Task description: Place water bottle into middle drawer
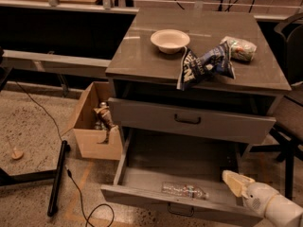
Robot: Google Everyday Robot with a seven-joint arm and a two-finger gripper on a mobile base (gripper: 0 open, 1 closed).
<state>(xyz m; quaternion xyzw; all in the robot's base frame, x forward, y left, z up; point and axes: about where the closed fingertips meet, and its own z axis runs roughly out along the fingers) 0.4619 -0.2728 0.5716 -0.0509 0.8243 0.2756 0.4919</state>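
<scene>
The water bottle (pixel 183 190), clear and ribbed, lies on its side in the tray of the pulled-out middle drawer (pixel 142 171), near its front panel. My gripper (pixel 235 182), with pale fingers on a white arm, is at the drawer's right front corner, to the right of the bottle and apart from it. It holds nothing.
On the cabinet top stand a white bowl (pixel 170 40), a dark blue snack bag (pixel 204 66) and a greenish-white foil packet (pixel 240 48). The upper drawer (pixel 189 121) is slightly open. A cardboard box (pixel 93 122) and a black bar (pixel 57 177) are on the floor at left.
</scene>
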